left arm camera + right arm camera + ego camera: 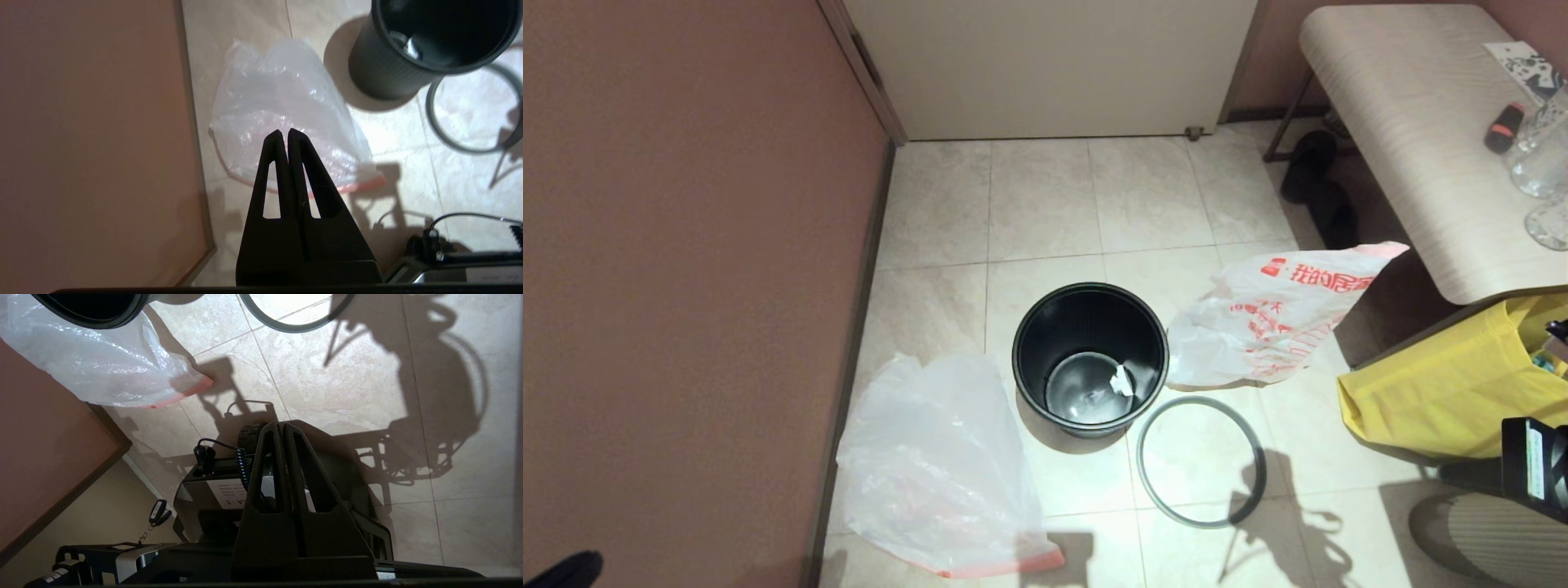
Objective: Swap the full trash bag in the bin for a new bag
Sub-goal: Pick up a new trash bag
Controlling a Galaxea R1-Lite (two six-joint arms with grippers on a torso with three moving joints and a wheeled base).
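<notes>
The black bin (1045,327) stands upright on the tiled floor with no bag in it, only a scrap of white paper (1121,380) at its bottom. Its grey hoop (1140,459) lies flat on the floor at the bin's near right. The full trash bag (1274,318), white with red characters, lies to the bin's right. The new bag (939,465), translucent with a pink-red edge, lies flat to the bin's left by the wall. My left gripper (284,132) hangs shut and empty above the new bag (278,90). My right gripper (282,424) is shut and empty over my base.
A brown wall (686,245) runs along the left, a white door (1054,65) stands at the back. On the right are a bench (1405,122) with bottles, black slippers (1319,188) under it, and a yellow fabric bag (1445,392).
</notes>
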